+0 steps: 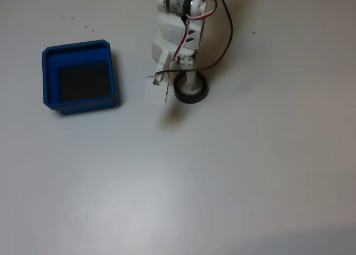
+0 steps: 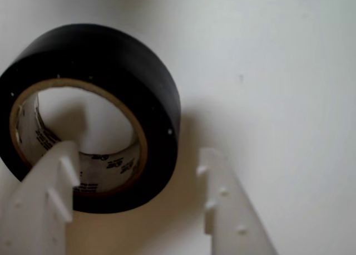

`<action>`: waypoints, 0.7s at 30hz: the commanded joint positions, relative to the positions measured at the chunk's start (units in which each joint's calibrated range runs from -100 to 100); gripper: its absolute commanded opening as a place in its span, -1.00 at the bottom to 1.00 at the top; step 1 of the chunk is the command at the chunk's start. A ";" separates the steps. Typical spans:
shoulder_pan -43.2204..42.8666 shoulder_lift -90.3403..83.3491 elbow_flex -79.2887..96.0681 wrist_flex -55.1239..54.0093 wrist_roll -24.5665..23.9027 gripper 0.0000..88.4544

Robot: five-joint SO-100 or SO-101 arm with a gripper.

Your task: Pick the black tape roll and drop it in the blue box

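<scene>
Wrist view: glossy black tape roll (image 2: pixel 111 99), beige core – white ridged jaws spread, straddling wall.

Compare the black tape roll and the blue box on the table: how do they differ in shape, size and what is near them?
The black tape roll is a round ring with a pale core; the blue box is square with a thick rim and dark floor. The roll is clearly smaller than the box. In the wrist view one finger of the open hand reaches into the roll's hole, whereas nothing is near the box. Both rest on the white table.
</scene>
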 commanded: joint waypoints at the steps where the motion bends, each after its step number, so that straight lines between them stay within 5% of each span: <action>1: 0.34 -0.46 -3.48 -0.02 0.26 -0.56; 21: 0.34 1.88 -3.30 -0.02 0.44 -0.56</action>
